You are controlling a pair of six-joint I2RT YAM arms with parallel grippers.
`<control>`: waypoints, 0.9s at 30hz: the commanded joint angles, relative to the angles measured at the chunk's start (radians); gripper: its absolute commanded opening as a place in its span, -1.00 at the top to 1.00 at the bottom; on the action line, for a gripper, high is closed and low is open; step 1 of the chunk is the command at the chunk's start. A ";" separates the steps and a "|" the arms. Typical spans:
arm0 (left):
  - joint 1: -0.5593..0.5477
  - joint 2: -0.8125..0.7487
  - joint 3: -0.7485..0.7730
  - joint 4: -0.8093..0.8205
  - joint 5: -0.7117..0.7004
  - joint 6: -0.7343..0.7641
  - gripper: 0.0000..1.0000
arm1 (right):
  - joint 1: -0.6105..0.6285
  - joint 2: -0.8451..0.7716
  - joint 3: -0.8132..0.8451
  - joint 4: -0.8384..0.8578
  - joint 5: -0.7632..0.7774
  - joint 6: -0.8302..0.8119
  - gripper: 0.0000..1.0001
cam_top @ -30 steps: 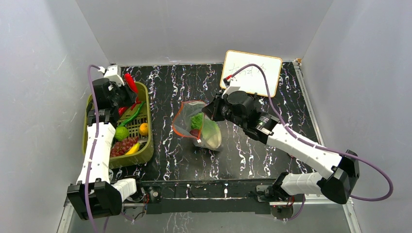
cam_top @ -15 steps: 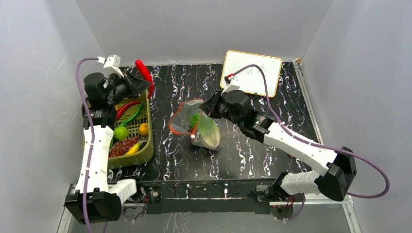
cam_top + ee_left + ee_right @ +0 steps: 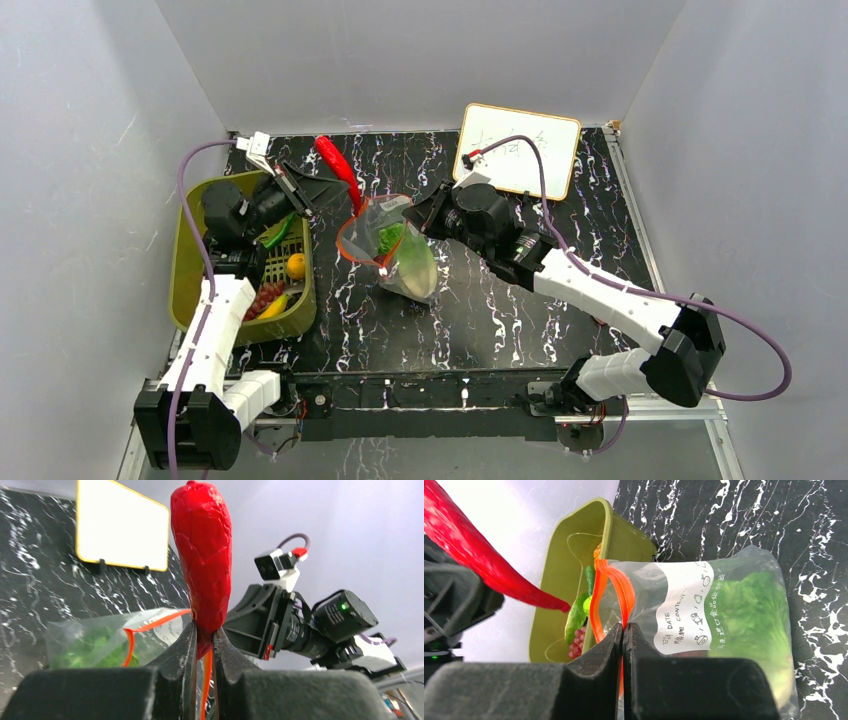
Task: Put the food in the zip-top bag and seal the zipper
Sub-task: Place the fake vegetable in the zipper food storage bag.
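Observation:
My left gripper (image 3: 330, 185) (image 3: 204, 630) is shut on the thin end of a red chili pepper (image 3: 338, 168) (image 3: 202, 555), held in the air just left of the bag's mouth. The clear zip-top bag (image 3: 405, 265) (image 3: 734, 605) stands open toward the left, with pale green cabbage (image 3: 415, 272) (image 3: 756, 610) inside. My right gripper (image 3: 415, 215) (image 3: 623, 626) is shut on the red-orange zipper (image 3: 350, 242) (image 3: 599, 595) at the mouth's upper edge, holding it up. More food lies in the basket: an orange (image 3: 295, 265), purple grapes (image 3: 265, 297) and a banana (image 3: 277, 306).
The olive-green basket (image 3: 190, 270) (image 3: 569, 570) stands at the left of the black marble table (image 3: 560, 210), by the left wall. A white board with a yellow rim (image 3: 520, 150) (image 3: 122, 527) leans at the back right. Grey walls close in on three sides.
The left arm has lifted the red pepper out of the basket and carried it right, up to the bag's mouth. The right gripper has drawn the bag slightly left.

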 commanded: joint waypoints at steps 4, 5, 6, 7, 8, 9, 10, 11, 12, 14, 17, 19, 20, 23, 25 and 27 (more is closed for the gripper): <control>-0.071 -0.063 -0.104 0.193 -0.019 -0.084 1.00 | -0.001 -0.012 0.059 0.127 0.031 0.056 1.00; -0.079 -0.066 -0.121 0.207 -0.024 -0.086 1.00 | -0.001 -0.011 0.058 0.127 0.034 0.059 1.00; -0.088 -0.070 -0.139 0.219 -0.031 -0.091 1.00 | -0.001 -0.009 0.058 0.130 0.035 0.064 1.00; -0.096 -0.072 -0.156 0.228 -0.037 -0.097 1.00 | -0.001 -0.008 0.058 0.133 0.035 0.067 1.00; -0.105 -0.074 -0.172 0.232 -0.043 -0.104 1.00 | -0.001 -0.006 0.059 0.135 0.032 0.072 1.00; -0.116 -0.075 -0.185 0.233 -0.050 -0.108 1.00 | -0.001 -0.005 0.059 0.139 0.030 0.076 1.00; -0.126 -0.075 -0.198 0.234 -0.055 -0.108 1.00 | -0.001 -0.004 0.060 0.142 0.028 0.078 1.00; -0.137 -0.075 -0.210 0.233 -0.059 -0.109 1.00 | -0.001 -0.002 0.063 0.144 0.029 0.078 1.00; -0.144 -0.076 -0.218 0.233 -0.062 -0.109 1.00 | -0.001 -0.001 0.065 0.144 0.030 0.078 1.00; -0.159 -0.081 -0.230 0.232 -0.068 -0.106 1.00 | -0.001 0.002 0.068 0.144 0.033 0.078 1.00; -0.177 -0.086 -0.233 0.192 -0.071 -0.074 1.00 | -0.001 0.005 0.068 0.145 0.037 0.078 1.00; -0.188 -0.087 -0.232 0.143 -0.068 -0.037 1.00 | -0.001 0.008 0.070 0.146 0.037 0.078 1.00; -0.194 -0.088 -0.235 0.123 -0.068 -0.022 1.00 | -0.001 0.010 0.070 0.146 0.035 0.079 1.00; -0.203 -0.096 -0.257 0.104 -0.070 -0.009 1.00 | -0.001 0.014 0.073 0.147 0.033 0.080 1.00; -0.208 -0.103 -0.267 0.095 -0.073 -0.004 1.00 | 0.000 0.014 0.074 0.148 0.032 0.079 1.00; -0.213 -0.106 -0.265 0.062 -0.079 0.017 1.00 | -0.001 0.015 0.075 0.149 0.033 0.077 1.00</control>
